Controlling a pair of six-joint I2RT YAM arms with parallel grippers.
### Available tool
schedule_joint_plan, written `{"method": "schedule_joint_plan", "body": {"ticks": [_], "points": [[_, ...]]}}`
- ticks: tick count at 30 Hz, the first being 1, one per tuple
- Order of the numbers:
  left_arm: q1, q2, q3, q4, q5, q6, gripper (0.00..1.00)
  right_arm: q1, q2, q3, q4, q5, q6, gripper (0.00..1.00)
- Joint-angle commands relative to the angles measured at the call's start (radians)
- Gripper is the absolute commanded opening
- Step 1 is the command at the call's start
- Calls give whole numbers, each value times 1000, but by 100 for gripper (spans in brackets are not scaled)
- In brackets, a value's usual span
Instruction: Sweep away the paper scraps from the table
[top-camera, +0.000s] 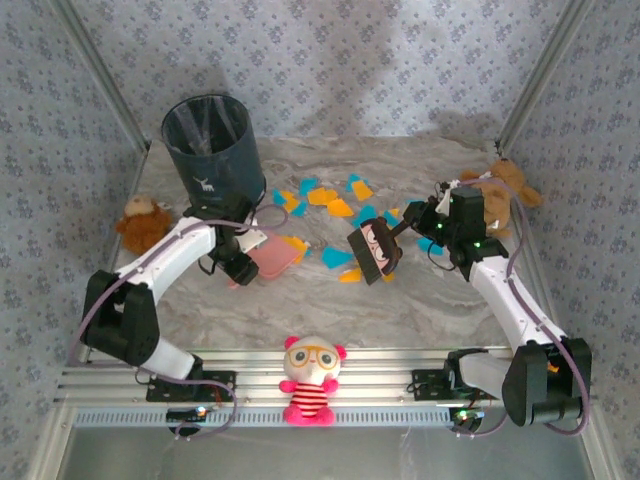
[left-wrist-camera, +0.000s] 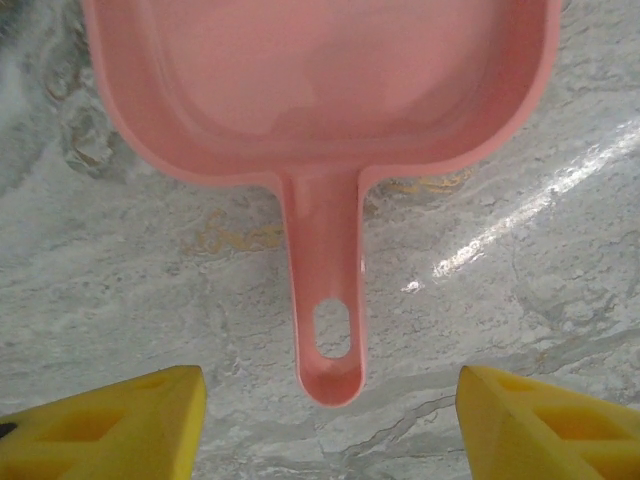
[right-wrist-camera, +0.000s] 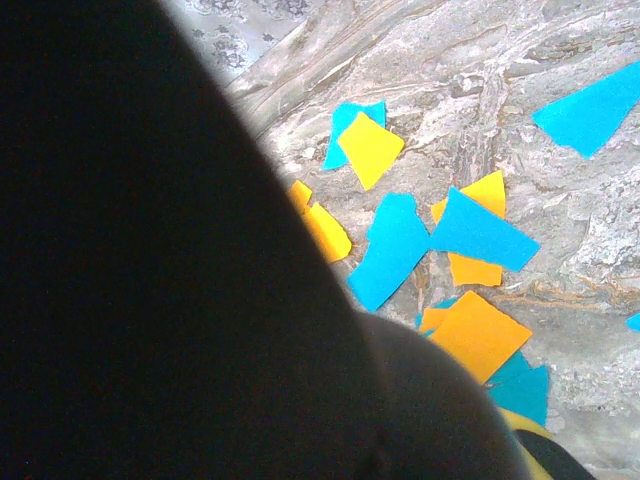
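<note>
You can see blue-grey walls (top-camera: 400, 60) with little flowers behind the table (top-camera: 430, 300) and on both sides of it. Shiny metal posts (top-camera: 533, 70) go up from the table's back corners. A bright streak of light (left-wrist-camera: 520, 215) shines on the table's marbled top.

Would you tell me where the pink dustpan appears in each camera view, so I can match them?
Top external: pink dustpan left of centre, below the dark bin.
Left wrist: upper centre, handle pointing down between the yellow fingers.
Right wrist: faces the paper scraps instead.
Shared landmark: the marbled table.
</note>
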Motion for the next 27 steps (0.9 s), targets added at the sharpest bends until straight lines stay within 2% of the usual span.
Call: {"method": "schedule_joint_plan", "body": {"ticks": [1,13,19,23,27], "points": [[12,39,11,-35,31,-34,67,-11,-17,42,4,-29,-10,0],[12,161,-3,9,15,-31,58,-30,-16,30,7,-55,-10,0],[8,203,-6,28,22,-33,48,-43,-20,14,11,-70,-5,0],[5,221,0,17,9,-33,34,-51,-24,12,10,-74,-6,0],[0,196,9,2,-22,-32,32,-56,-26,12,4,-77,-7,0]]}}
